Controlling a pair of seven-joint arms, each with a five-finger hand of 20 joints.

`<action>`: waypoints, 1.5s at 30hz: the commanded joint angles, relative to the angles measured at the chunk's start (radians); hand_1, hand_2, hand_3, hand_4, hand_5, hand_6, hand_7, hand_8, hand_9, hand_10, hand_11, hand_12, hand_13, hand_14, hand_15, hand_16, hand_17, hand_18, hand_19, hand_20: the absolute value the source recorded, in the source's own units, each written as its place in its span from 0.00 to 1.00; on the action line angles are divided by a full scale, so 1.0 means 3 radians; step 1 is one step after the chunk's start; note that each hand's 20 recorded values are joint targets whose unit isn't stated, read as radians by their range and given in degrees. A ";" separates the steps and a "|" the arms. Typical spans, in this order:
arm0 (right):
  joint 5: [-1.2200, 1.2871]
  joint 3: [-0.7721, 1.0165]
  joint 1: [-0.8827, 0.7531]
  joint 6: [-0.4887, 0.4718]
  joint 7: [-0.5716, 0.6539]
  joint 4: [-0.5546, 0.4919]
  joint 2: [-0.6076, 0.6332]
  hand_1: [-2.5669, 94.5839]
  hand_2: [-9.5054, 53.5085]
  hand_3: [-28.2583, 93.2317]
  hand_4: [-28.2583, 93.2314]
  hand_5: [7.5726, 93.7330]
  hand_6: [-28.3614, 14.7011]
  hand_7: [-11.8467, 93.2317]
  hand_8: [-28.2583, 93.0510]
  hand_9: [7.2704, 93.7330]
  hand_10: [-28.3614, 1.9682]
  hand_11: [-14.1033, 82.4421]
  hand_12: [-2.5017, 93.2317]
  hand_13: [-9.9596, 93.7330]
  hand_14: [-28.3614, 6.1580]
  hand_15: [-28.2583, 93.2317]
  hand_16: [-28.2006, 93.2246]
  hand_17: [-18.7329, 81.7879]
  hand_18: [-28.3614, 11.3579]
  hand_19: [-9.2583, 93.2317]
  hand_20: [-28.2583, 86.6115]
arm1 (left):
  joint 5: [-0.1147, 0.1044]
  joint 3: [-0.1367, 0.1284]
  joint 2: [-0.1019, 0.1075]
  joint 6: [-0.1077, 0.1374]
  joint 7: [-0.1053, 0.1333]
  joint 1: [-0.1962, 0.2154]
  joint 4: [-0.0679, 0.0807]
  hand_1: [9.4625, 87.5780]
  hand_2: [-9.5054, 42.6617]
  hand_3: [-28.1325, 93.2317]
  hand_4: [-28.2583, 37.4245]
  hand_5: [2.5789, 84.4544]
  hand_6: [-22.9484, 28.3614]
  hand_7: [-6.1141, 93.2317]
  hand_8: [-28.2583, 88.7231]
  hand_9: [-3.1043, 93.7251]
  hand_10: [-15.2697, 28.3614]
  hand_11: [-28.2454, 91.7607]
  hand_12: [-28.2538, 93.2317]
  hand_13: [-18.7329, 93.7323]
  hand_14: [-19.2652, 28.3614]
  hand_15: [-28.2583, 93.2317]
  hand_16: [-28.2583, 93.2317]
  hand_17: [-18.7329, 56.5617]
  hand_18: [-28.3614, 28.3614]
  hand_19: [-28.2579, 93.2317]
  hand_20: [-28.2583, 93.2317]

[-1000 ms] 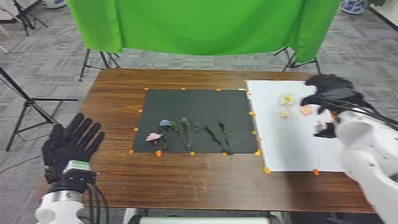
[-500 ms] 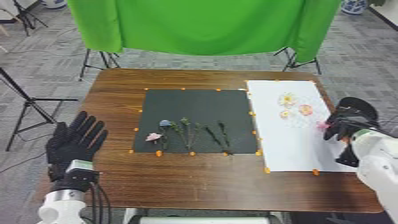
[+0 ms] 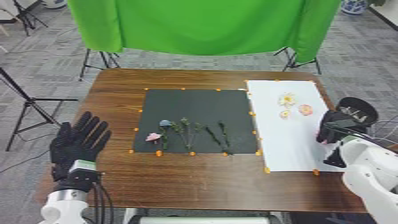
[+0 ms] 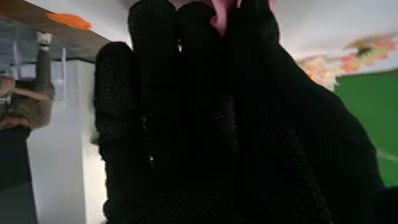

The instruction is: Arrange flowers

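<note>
Right hand (image 3: 335,132) is pinching a pink flower (image 4: 219,18); it's needing a low, gentle release onto the dark mat. Left hand (image 3: 71,153) is resting — fingers apart

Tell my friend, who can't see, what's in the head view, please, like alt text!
A robot's right hand is at the right side of a white sheet with yellow and pink flowers. Beside it, a dark mat holds a pink flower, a blue flower and green stems; the open left hand is by the table's left edge.
</note>
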 commanded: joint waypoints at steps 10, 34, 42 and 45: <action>-0.0286 -0.0487 0.0371 0.0782 -0.0493 -0.0697 -0.0009 0.67 0.00 0.81 0.00 0.89 0.71 0.34 0.24 0.99 0.70 0.23 0.48 0.86 0.68 0.39 0.64 0.51 0.29 0.72 0.54 | 0.0017 0.0023 -0.0036 -0.0064 -0.0049 0.0033 0.0004 0.21 0.47 0.81 0.00 0.46 0.65 0.20 0.17 0.37 0.72 0.45 0.32 0.38 0.76 0.57 0.18 0.16 0.77 0.52 0.31; 0.0208 -0.2339 0.1931 0.0193 -0.1072 0.0113 -0.1540 0.66 0.00 0.82 0.00 0.84 0.72 0.37 0.24 0.97 0.70 0.24 0.48 0.83 0.70 0.41 0.64 0.48 0.31 0.73 0.56 | 0.0071 0.0146 0.0010 -0.0052 -0.0272 -0.0126 0.0065 0.21 0.47 0.81 0.00 0.47 0.65 0.20 0.17 0.37 0.72 0.45 0.32 0.38 0.76 0.57 0.18 0.16 0.77 0.52 0.31; -0.0135 -0.2502 0.1932 0.0260 -0.0937 0.0412 -0.1706 0.66 0.00 0.82 0.00 0.83 0.72 0.38 0.23 0.96 0.69 0.24 0.48 0.82 0.69 0.42 0.63 0.48 0.30 0.73 0.56 | 0.0094 0.0184 0.0025 -0.0030 -0.0395 -0.0228 0.0095 0.22 0.48 0.81 0.00 0.46 0.65 0.20 0.17 0.36 0.72 0.45 0.32 0.38 0.76 0.57 0.18 0.16 0.77 0.52 0.31; -0.0154 -0.2519 0.1915 0.0279 -0.0901 0.0462 -0.1755 0.66 0.00 0.82 0.00 0.83 0.72 0.39 0.23 0.96 0.68 0.24 0.48 0.82 0.69 0.42 0.63 0.48 0.30 0.73 0.56 | 0.0093 0.0164 0.0020 -0.0035 -0.0431 -0.0243 0.0097 0.22 0.48 0.81 0.00 0.46 0.65 0.20 0.17 0.36 0.72 0.45 0.32 0.38 0.76 0.57 0.18 0.16 0.76 0.52 0.31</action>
